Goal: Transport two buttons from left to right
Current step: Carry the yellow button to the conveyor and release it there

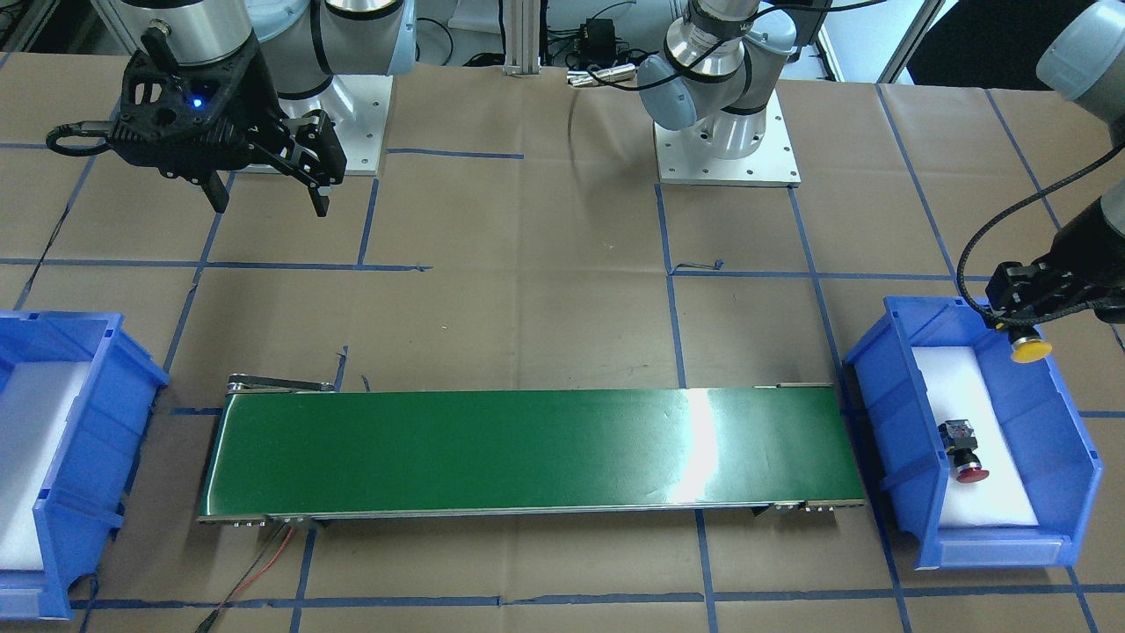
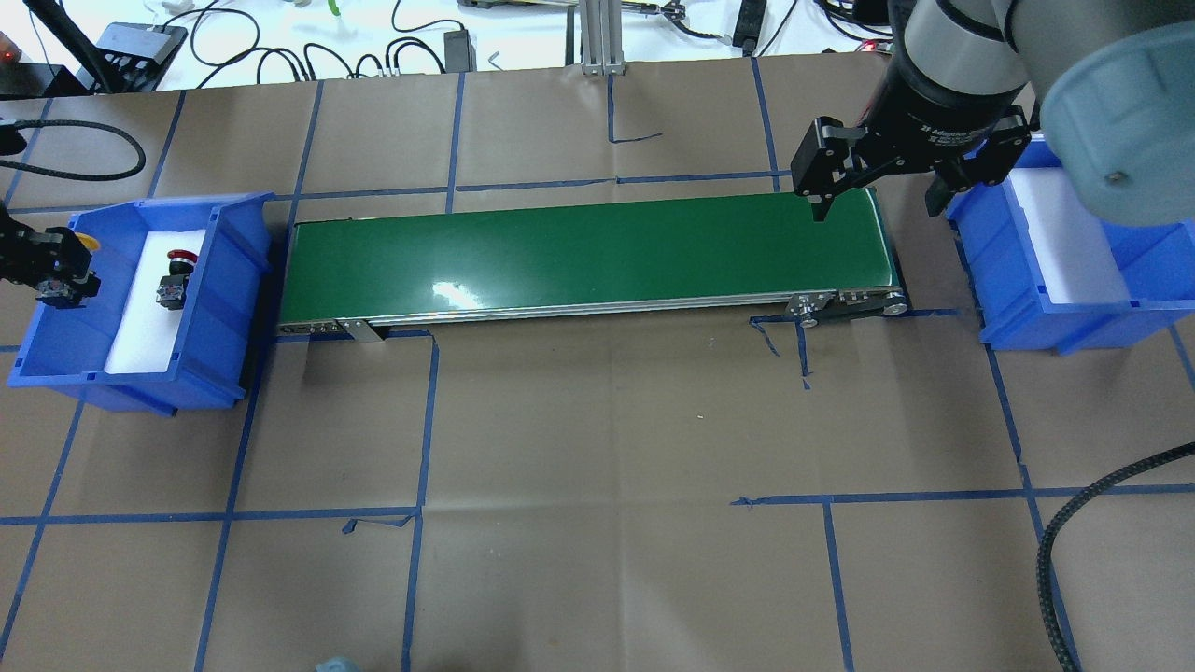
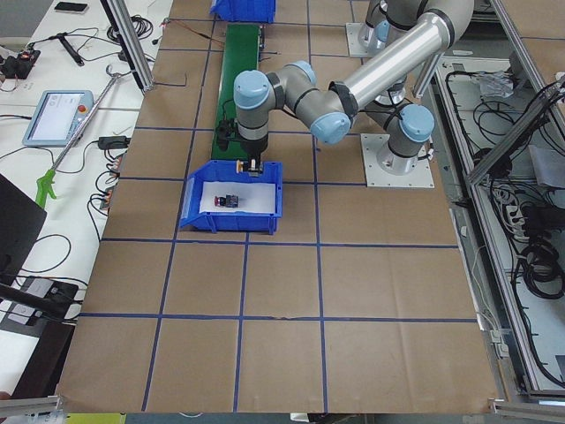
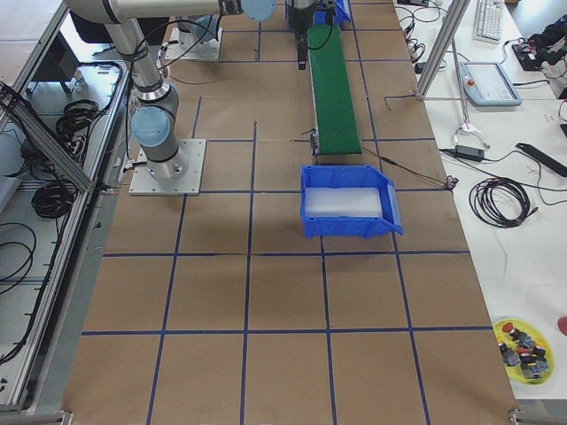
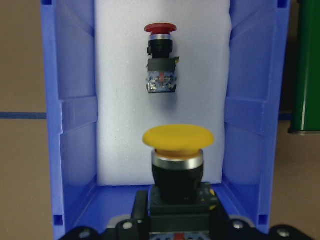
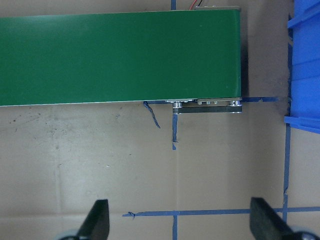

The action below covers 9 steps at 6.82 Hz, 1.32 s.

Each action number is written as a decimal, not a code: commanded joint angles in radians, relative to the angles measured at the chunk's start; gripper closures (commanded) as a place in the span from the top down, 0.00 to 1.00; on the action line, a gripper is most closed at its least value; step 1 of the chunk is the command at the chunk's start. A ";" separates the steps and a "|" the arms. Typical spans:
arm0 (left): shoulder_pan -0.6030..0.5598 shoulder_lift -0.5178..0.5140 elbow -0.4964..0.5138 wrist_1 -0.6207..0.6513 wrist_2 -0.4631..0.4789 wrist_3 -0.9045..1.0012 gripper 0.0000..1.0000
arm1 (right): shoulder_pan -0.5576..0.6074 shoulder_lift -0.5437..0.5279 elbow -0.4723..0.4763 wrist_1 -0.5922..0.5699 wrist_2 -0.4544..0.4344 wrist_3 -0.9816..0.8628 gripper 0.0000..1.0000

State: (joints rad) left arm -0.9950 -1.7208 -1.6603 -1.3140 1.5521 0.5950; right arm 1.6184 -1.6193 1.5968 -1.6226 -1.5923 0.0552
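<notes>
My left gripper [image 1: 1018, 318] pinches the yellow mushroom-capped push-button [image 5: 178, 141] by its black body, above one end of the blue plastic bin [image 5: 75, 130]. The red-capped button [image 5: 160, 60] lies on the bin's white foam pad [image 5: 120, 100]. My right gripper [image 2: 876, 207] hangs spread over the bare table beside the green conveyor belt [image 1: 527, 448]. I hold only the button's body, so a fast swing could twist it loose, or a tilted release could roll it off the belt.

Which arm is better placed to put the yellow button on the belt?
Left. The left gripper holds the yellow button above the bin beside the belt; the right gripper hangs open near the belt's other end.
</notes>
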 commanded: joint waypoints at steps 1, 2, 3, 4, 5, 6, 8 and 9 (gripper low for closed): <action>-0.146 -0.025 0.065 -0.022 0.020 -0.140 0.07 | 0.000 0.001 0.000 0.001 0.000 0.000 1.00; -0.231 -0.022 0.066 -0.021 0.031 -0.208 0.07 | 0.000 0.001 0.002 0.000 0.000 0.000 1.00; -0.300 -0.025 0.060 -0.015 0.086 -0.236 0.08 | 0.000 0.001 0.002 0.000 0.000 -0.002 1.00; -0.345 -0.028 0.042 -0.007 0.103 -0.283 0.08 | 0.000 0.001 0.002 0.000 0.000 -0.002 1.00; -0.371 -0.036 0.027 -0.005 0.089 -0.370 0.08 | 0.000 0.001 0.002 0.000 0.000 -0.002 1.00; -0.381 -0.058 0.002 -0.001 0.091 -0.379 0.08 | 0.000 0.001 0.002 0.000 0.000 -0.002 1.00; -0.401 -0.140 -0.033 0.117 0.086 -0.379 0.08 | 0.000 0.001 0.002 0.000 0.000 -0.002 1.00; -0.425 -0.169 -0.041 0.175 0.086 -0.412 0.08 | 0.000 0.001 0.002 0.000 0.000 -0.002 1.00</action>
State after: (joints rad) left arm -1.3959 -1.8508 -1.6874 -1.2048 1.6394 0.2092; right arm 1.6184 -1.6183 1.5984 -1.6229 -1.5923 0.0537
